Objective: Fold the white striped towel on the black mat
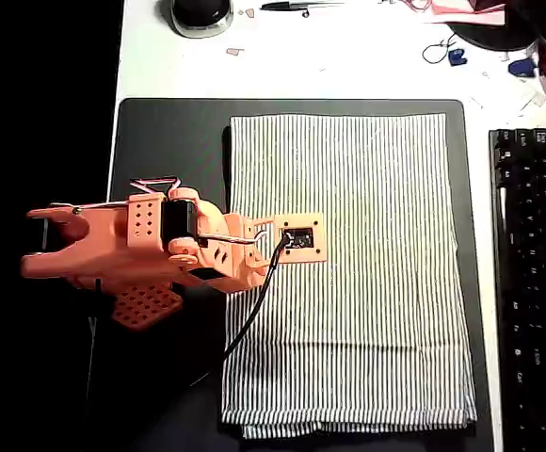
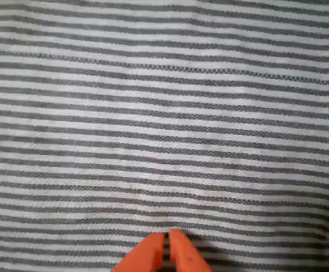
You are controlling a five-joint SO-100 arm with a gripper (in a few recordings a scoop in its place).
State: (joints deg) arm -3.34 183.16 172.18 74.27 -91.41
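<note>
Where the overhead view looks straight down: large thin white cloth with fine dark grey pinstripes, the white striped towel (image 1: 367, 282), lying flat across centre and right of frame, on the large flat matte black mat (image 1: 169, 151) with rounded corners. Towel's top edge just below the mat's top edge; right edge close to the mat's right border; bottom edge doubled in layers near the lower frame edge. Bare mat showing to the left of the towel and along the top. Orange plastic robot arm (image 1: 132, 245) reaching in from the left of frame, its square wrist camera housing over the towel's left-centre part. Black cable (image 1: 259, 301) trailing from the housing down toward lower left. Pincer itself hidden beneath the arm body from this angle. White counter (image 1: 348, 56) above the mat, carrying a round dark object (image 1: 200, 14) at top left, a black pen (image 1: 297, 7) at the top edge, small clutter at top right. Black keyboard (image 1: 537, 282) along the right edge of frame.

Seen from the wrist: striped fabric of the towel (image 2: 164, 113) across the whole frame, stripes running horizontally. Two orange fingertips of the pincer (image 2: 167, 247) at bottom centre, pressed together with barely a slit between, tips right at the cloth; cannot tell whether any fabric is pinched.
</note>
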